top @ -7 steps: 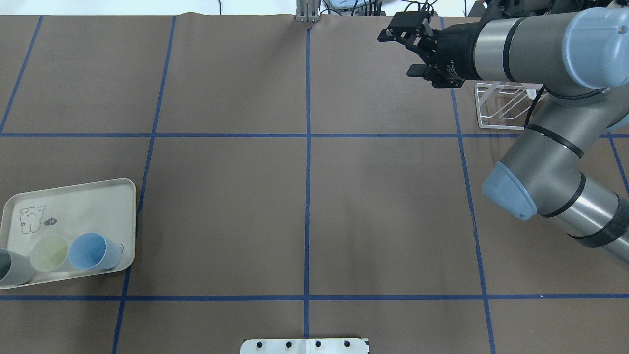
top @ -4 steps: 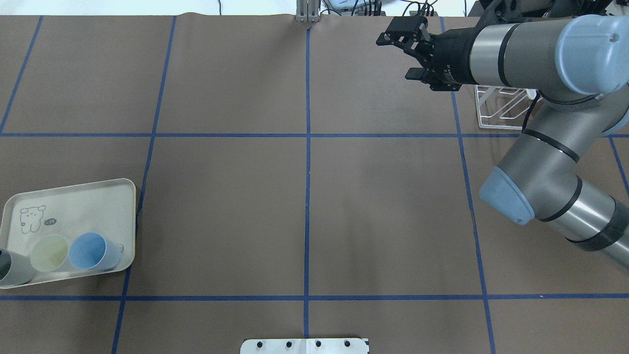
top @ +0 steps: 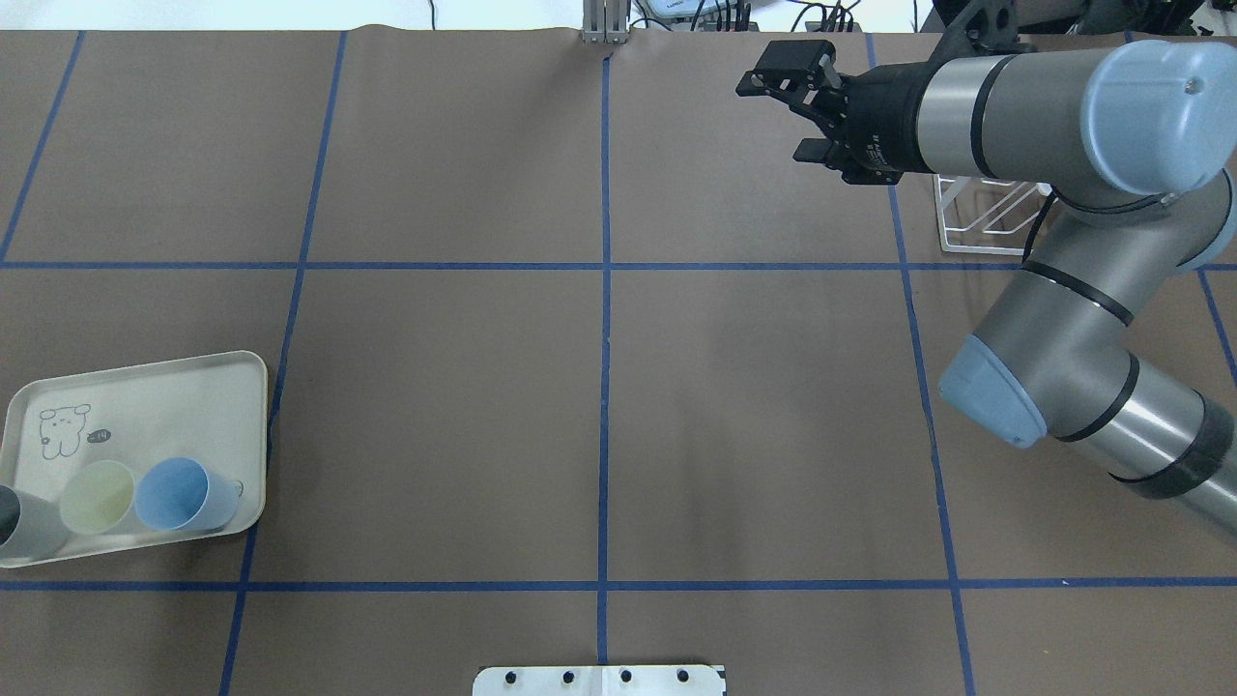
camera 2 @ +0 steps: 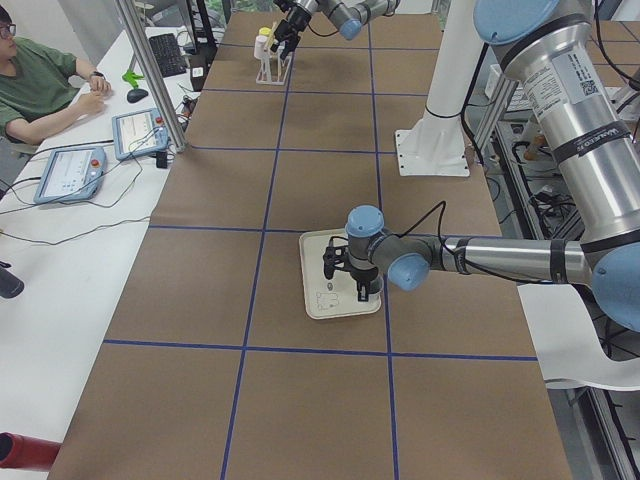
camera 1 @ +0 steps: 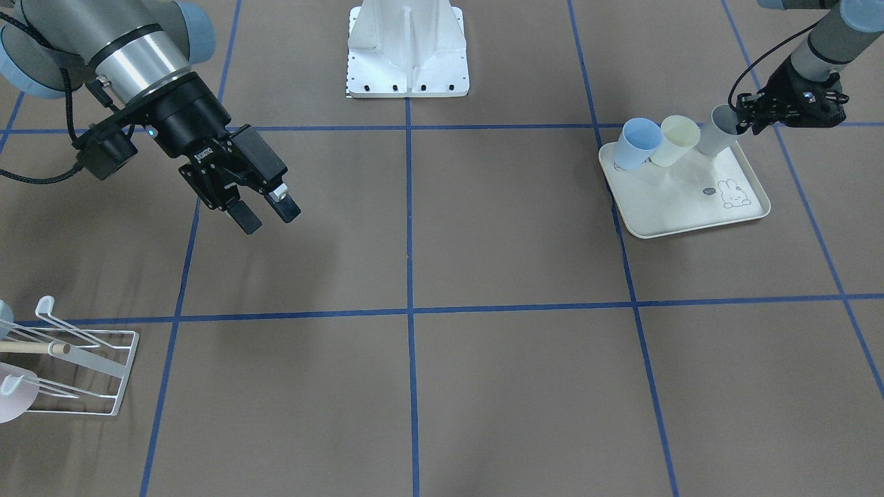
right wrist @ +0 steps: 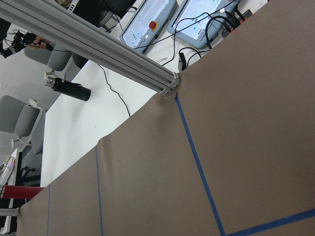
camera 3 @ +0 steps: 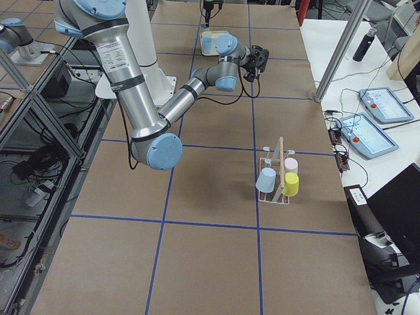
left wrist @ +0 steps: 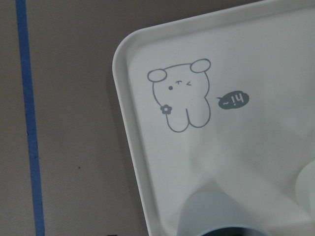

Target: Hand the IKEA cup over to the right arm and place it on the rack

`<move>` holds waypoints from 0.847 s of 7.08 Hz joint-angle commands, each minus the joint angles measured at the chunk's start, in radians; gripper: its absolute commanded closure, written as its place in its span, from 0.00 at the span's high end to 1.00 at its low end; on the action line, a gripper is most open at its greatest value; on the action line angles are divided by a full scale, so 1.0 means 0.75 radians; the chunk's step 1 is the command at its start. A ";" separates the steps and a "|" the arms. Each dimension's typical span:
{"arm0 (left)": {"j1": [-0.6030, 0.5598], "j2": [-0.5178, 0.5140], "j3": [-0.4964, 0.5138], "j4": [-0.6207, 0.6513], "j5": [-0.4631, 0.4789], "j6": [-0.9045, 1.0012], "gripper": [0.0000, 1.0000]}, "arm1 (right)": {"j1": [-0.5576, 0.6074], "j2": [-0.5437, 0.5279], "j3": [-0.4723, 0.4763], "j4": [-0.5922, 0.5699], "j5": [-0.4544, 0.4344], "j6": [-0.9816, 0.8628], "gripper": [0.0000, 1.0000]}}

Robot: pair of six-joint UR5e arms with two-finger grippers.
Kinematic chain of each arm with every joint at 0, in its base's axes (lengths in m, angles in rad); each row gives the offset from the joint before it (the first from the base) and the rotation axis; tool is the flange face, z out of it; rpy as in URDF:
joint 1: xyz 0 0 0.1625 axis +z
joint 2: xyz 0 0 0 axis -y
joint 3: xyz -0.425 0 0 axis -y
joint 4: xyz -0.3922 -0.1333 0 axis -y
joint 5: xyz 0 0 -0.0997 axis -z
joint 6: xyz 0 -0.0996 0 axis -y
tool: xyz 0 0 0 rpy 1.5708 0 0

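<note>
Two tools: right tool (camera 1: 269, 219) spread, tilted down over table (camera 1: 483, 228); left tool (camera 1: 747, 114) at rim of grey cup (camera 1: 711, 141), closure unclear.

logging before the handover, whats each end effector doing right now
left end effector: at rim of grey cup, grip cannot be told
right end effector: open, empty

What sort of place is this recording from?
Probably a robotics lab: a paper-covered table gridded with blue tape, control pendants on a side desk, and a person seated there.
</note>
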 commanded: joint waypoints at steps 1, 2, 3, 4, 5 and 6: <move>0.000 0.002 -0.006 0.000 0.000 0.005 0.00 | 0.000 -0.001 -0.015 0.004 0.000 -0.004 1.00; -0.014 0.020 -0.050 0.004 -0.008 0.005 0.00 | 0.000 -0.001 -0.031 0.041 -0.002 -0.002 1.00; -0.026 0.031 -0.065 0.009 -0.059 0.005 0.00 | -0.002 -0.003 -0.037 0.063 -0.014 0.000 1.00; -0.130 0.019 -0.069 0.011 -0.082 0.005 0.00 | -0.004 -0.005 -0.037 0.063 -0.019 0.000 1.00; -0.232 0.004 -0.069 0.013 -0.082 0.005 0.00 | -0.004 -0.007 -0.035 0.065 -0.019 0.000 1.00; -0.316 -0.073 -0.063 0.037 -0.078 -0.001 0.00 | -0.004 -0.007 -0.035 0.065 -0.019 0.002 1.00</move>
